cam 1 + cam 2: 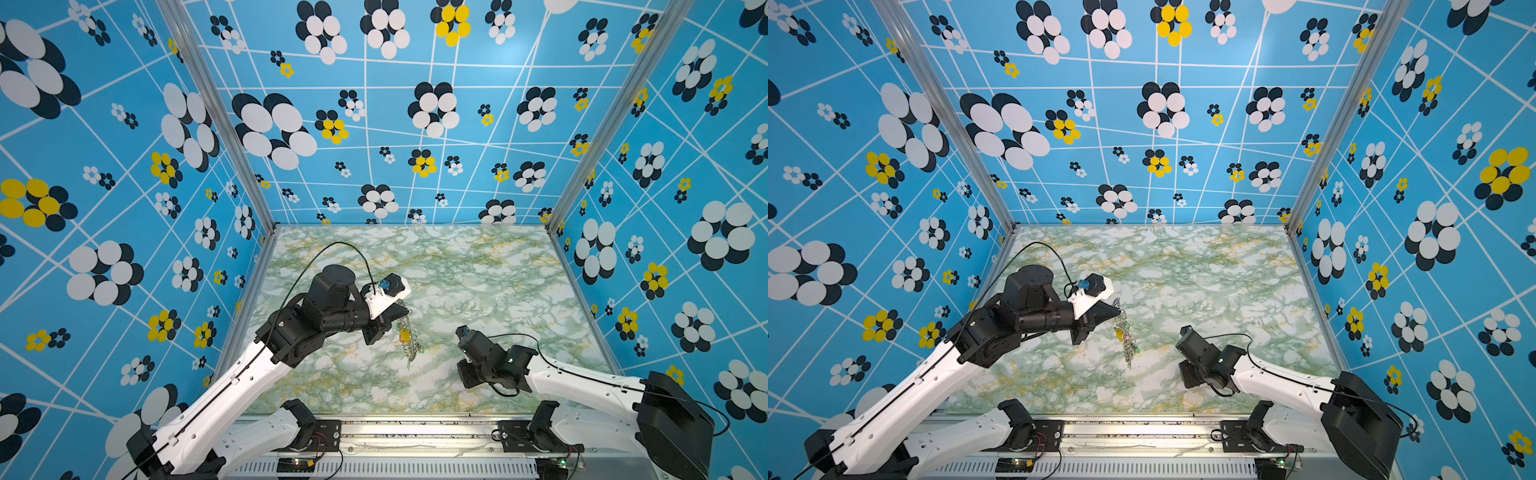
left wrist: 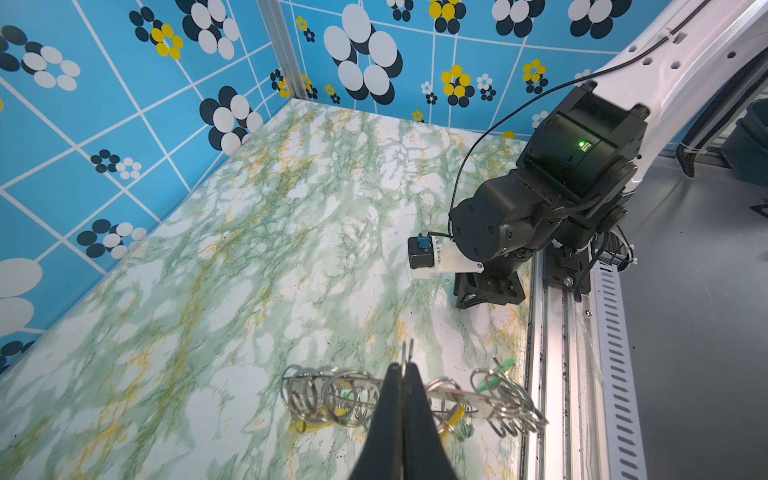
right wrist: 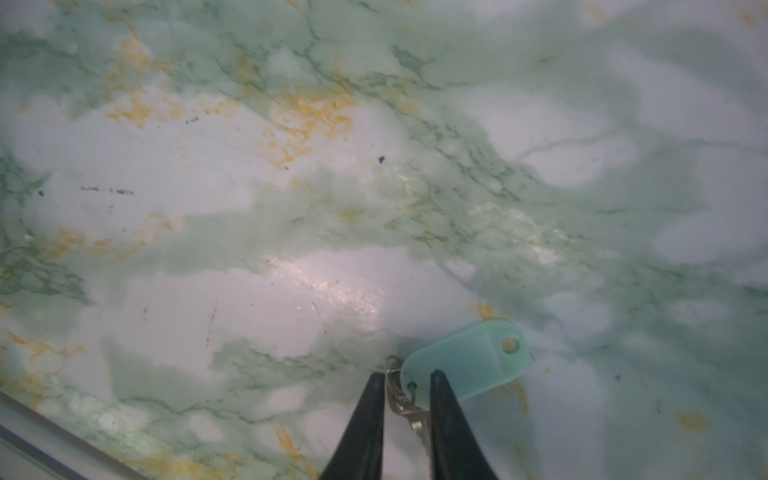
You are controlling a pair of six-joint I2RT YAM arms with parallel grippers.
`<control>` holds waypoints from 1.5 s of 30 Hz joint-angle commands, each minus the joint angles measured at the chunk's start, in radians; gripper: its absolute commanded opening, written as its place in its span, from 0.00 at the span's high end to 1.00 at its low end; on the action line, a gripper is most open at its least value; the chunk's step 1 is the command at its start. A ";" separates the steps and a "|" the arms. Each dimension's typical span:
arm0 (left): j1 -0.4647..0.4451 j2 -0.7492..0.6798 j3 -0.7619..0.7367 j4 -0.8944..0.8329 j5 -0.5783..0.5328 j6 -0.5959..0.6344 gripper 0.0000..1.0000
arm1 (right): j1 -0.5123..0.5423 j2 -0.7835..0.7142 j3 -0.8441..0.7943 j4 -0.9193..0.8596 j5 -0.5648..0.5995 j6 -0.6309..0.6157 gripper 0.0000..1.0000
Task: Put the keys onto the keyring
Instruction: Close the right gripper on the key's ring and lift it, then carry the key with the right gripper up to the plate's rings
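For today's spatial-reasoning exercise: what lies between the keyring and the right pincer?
Only bare marbled table separates keyring from right pincer, in both top views.

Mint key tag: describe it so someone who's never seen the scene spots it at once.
On the marbled table, find the right gripper, low near the front. Between its open fingertips lies a pale mint oblong tag, joined to a small silvery key. Unlike the yellow tag on the keyring in the left gripper, it lies alone.

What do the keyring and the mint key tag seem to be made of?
Keyring: likely steel or a similar metal, polished; its wire loops glint silvery.
Mint key tag: likely plastic, smooth and matte; evenly coloured, with rounded edges and a neat hole.
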 commanded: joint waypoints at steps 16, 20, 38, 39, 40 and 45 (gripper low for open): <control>0.006 -0.020 -0.004 0.027 -0.011 0.005 1.00 | 0.008 -0.030 0.020 -0.009 -0.012 -0.051 1.00; 0.006 -0.021 -0.004 0.026 -0.011 0.006 1.00 | 0.011 -0.132 0.075 -0.043 -0.050 -0.124 1.00; -0.009 0.082 0.175 -0.086 -0.031 0.127 1.00 | 0.011 -0.224 0.569 -0.229 -0.417 -0.566 1.00; -0.012 0.090 0.186 -0.093 -0.036 0.134 1.00 | 0.011 -0.219 0.596 -0.247 -0.415 -0.575 1.00; -0.018 0.098 0.200 -0.103 -0.045 0.144 1.00 | 0.011 -0.215 0.624 -0.269 -0.404 -0.589 1.00; -0.066 0.146 0.273 -0.169 -0.114 0.208 1.00 | 0.011 -0.142 0.795 -0.462 -0.368 -0.699 1.00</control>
